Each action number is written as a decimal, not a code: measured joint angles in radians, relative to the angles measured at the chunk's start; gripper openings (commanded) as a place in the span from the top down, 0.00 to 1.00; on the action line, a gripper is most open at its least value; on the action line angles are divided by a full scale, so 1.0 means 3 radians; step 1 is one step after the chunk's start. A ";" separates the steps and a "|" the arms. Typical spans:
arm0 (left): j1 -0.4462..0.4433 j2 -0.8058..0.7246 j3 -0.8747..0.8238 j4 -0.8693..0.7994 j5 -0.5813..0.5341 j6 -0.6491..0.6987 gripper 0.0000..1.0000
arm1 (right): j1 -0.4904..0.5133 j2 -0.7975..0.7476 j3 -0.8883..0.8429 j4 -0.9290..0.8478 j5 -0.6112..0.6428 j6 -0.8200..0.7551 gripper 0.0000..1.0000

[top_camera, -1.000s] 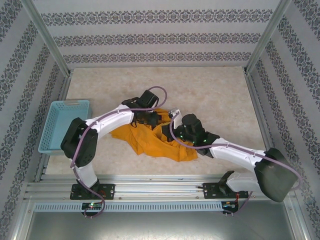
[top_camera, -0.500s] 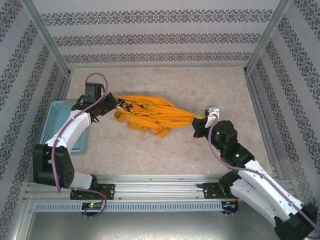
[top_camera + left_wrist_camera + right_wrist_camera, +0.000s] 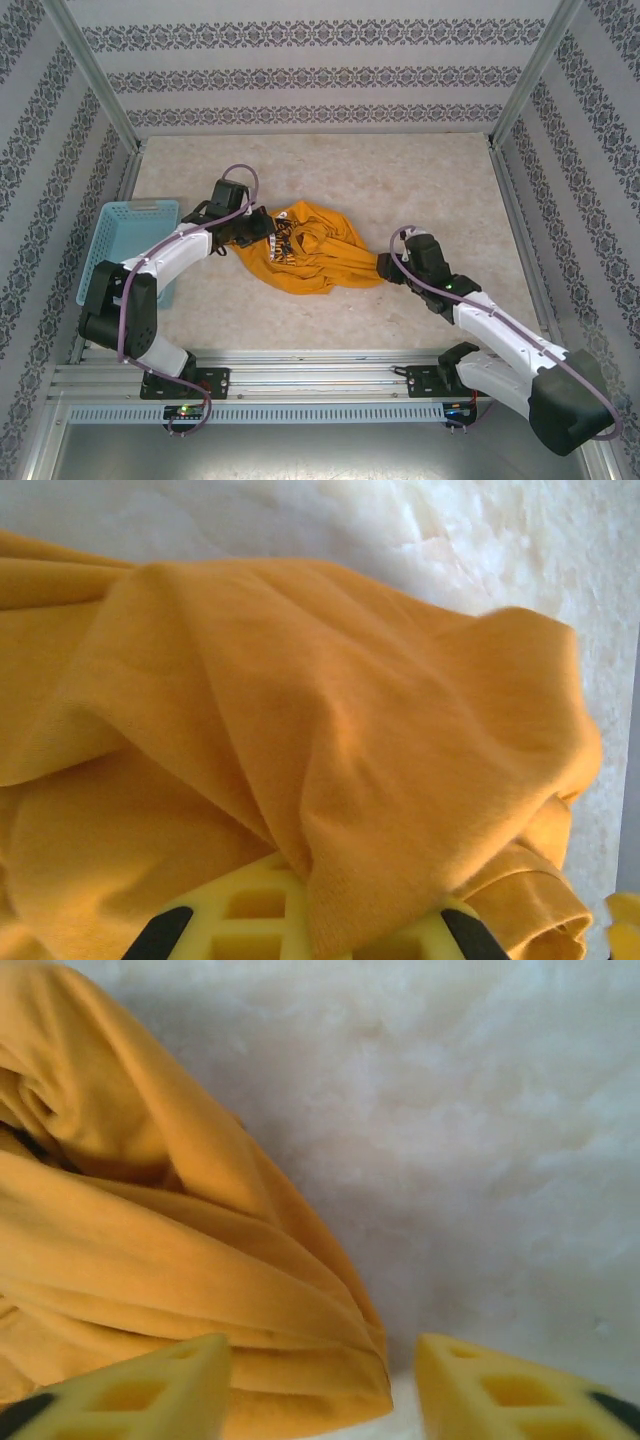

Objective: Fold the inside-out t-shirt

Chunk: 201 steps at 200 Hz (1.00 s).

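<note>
t-shirt (image 3: 312,252) was bunched mid-table, long axis running left to right. left gripper (image 3: 266,234) clamped its left end, right gripper (image 3: 383,268) sat fingers apart by the right end. Pale mottled tabletop (image 3: 420,180), patterned wallpaper walls (image 3: 300,70).

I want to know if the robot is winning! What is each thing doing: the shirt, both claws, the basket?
t-shirt: crumpled in a heap, not folded.
left gripper: shut on the t-shirt's left edge.
right gripper: open, the shirt's end lying loose in the gap.
basket: upright, off to the left.
</note>
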 measured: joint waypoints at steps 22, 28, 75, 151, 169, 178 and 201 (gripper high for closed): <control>-0.0018 -0.0013 -0.0005 0.0005 0.0001 0.0028 1.00 | 0.0287 -0.0008 0.0352 -0.0036 0.0109 -0.0108 0.34; -0.0019 -0.0022 -0.0009 0.0006 0.0000 0.0031 1.00 | 0.0380 0.0024 0.0446 -0.0023 0.0107 -0.0117 0.35; -0.0022 -0.0093 -0.0056 0.0025 -0.0009 0.0047 1.00 | 0.0880 0.0988 0.1003 0.0301 -0.0039 -0.0031 0.46; -0.0024 -0.0132 -0.0108 0.0039 -0.0009 0.0056 1.00 | 0.0994 0.1850 0.1528 0.0248 -0.0038 0.0127 0.74; -0.0024 -0.0150 -0.0120 0.0043 -0.0014 0.0070 1.00 | 0.0994 0.1896 0.1625 0.0142 0.0052 0.0149 0.91; -0.0025 -0.0174 -0.0125 0.0039 -0.0029 0.0083 1.00 | 0.0994 0.1897 0.1667 0.0078 0.0102 0.0120 1.00; -0.0036 -0.0273 -0.0125 0.0033 -0.0100 0.0153 1.00 | 0.0961 0.1874 0.1798 -0.0148 0.0268 0.0058 1.00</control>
